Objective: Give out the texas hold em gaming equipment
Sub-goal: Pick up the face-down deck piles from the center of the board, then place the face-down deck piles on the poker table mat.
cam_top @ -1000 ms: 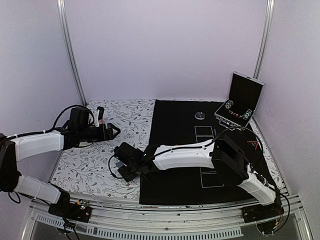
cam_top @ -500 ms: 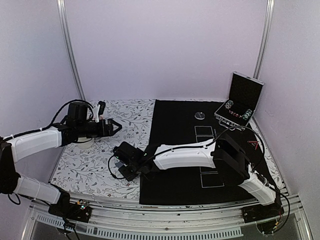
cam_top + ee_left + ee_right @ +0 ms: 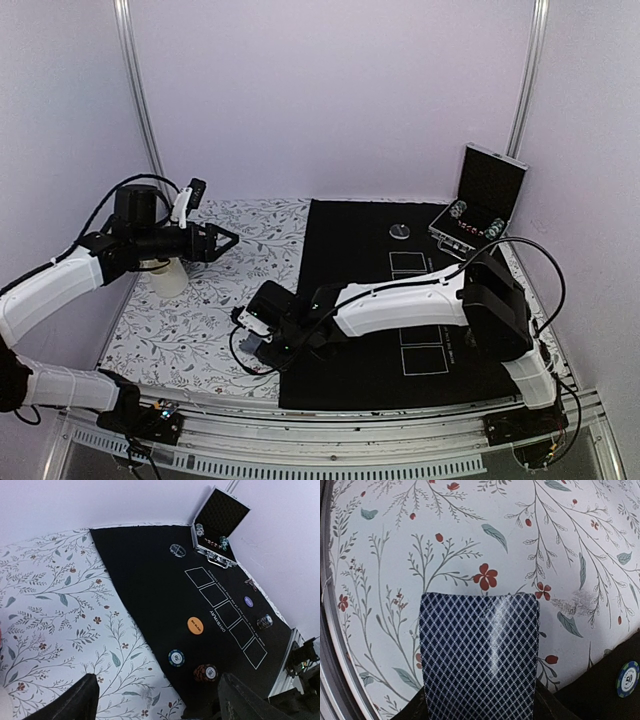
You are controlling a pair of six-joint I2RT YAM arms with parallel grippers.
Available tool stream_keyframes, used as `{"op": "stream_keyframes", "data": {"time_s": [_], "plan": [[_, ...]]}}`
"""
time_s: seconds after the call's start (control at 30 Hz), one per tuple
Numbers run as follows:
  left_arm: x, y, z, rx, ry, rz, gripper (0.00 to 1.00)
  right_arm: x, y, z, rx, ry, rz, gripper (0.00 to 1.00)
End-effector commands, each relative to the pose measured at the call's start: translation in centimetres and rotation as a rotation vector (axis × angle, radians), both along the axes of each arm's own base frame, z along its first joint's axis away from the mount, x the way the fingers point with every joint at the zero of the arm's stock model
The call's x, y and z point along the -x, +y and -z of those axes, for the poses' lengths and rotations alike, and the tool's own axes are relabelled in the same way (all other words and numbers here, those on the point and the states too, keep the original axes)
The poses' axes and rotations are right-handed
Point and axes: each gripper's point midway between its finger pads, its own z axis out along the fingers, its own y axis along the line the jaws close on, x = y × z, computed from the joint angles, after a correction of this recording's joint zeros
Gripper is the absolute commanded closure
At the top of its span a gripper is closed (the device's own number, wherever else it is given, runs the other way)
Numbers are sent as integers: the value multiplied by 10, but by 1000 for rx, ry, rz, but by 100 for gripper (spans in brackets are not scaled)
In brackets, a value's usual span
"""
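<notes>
The playing card (image 3: 479, 655) is pinched by its side edges in the right gripper (image 3: 480, 709), slightly bowed. Its long axis runs straight out ahead of the fingers, low over the floral cloth (image 3: 560, 540) just left of the black mat (image 3: 350, 240). We see the left gripper (image 3: 222, 243) spread wide, well apart, so the right arm places it

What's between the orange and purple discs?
Left wrist view: between orange disc and purple disc, only a printed white box on the black mat.
</notes>
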Motion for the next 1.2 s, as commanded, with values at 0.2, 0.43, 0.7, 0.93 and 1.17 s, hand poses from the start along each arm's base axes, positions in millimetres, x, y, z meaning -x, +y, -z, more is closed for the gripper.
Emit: {"op": "stream_keyframes", "data": {"time_s": [0.2, 0.43, 0.7, 0.93, 1.17], "plan": [[29, -24, -32, 69, -135, 242, 19, 20, -21, -90, -77, -59, -173, 61], [78, -57, -45, 66, -290, 529, 21, 36, -69, -127, -74, -73, -190, 61], [170, -93, -38, -41, -500, 972, 10, 49, -105, -159, -73, -74, -202, 61], [183, -97, -37, -191, -688, 1048, 2, 51, -112, -193, -117, -115, -223, 61], [169, -123, -19, -147, -628, 1007, 2, 51, -103, -211, -136, -145, -262, 61]]}}
